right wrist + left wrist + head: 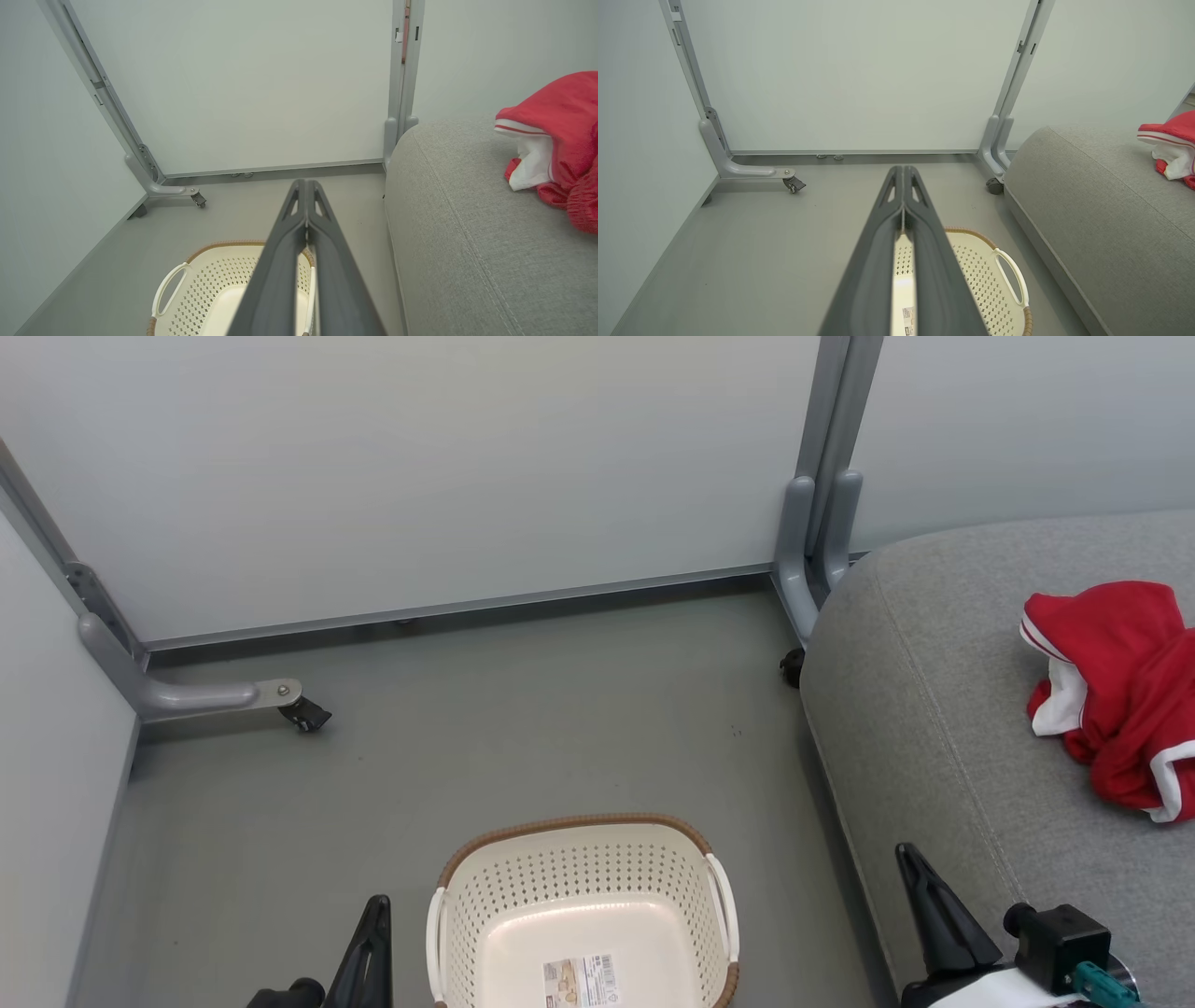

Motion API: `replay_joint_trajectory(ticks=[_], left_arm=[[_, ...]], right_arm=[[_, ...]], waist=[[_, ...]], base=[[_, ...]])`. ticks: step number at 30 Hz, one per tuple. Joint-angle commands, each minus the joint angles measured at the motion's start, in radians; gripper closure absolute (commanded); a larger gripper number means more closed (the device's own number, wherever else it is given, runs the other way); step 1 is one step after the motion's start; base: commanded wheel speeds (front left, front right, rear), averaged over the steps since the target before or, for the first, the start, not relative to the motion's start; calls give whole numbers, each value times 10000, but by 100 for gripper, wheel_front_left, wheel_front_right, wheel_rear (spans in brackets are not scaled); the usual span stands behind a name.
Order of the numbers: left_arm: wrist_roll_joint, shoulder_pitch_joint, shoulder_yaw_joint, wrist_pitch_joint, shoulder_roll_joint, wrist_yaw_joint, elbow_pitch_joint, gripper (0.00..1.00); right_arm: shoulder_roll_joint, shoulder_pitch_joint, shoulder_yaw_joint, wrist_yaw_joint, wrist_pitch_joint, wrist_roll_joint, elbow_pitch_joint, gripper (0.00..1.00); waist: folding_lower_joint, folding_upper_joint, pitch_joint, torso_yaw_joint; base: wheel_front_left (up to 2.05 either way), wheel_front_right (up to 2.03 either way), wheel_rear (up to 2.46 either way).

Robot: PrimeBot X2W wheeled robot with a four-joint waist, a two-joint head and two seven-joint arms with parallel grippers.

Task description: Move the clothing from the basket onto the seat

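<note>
Two end effectors rise from the bottom edge of the head view, both cut off below: the left end effector [378,905] at lower left, the right end effector [907,857] at lower right. In each wrist view the long dark fingers [873,261] lie pressed together at the tips, gripping nothing. The clothing [1116,695], a crumpled red heap with white trim, lies on the seat [934,709] at the right of the frame, its far part sliced off by the right edge. The basket [574,822] stands at bottom centre on the floor [523,728], beside the seat, its near end out of frame. Its bare base carries a paper label [581,980] whose print is too small to read. Pale partition panels [420,467] on grey wheeled feet [219,695] close off the smooth grey floor at the top.
</note>
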State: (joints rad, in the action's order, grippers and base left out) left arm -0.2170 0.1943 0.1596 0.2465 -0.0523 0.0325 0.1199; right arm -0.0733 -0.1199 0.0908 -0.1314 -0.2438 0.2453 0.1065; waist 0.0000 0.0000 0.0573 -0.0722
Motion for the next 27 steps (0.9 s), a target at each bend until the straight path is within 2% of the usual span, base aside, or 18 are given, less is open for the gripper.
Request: replay_joint_trajectory(ticks=[1,27], left_arm=[[-544,-213,-91,-61,-69,52,-117,100],[-5193,-1205,-624,-954,-293,389,402,100]], right_arm=[[-55,202,-73,1,91,519,-98,100],[-137,918,-503,3,1051,4987,379,100]], waist=[[0,0,-9,10],[0,0,-136,163]], base=[[0,0,0],[0,0,0]])
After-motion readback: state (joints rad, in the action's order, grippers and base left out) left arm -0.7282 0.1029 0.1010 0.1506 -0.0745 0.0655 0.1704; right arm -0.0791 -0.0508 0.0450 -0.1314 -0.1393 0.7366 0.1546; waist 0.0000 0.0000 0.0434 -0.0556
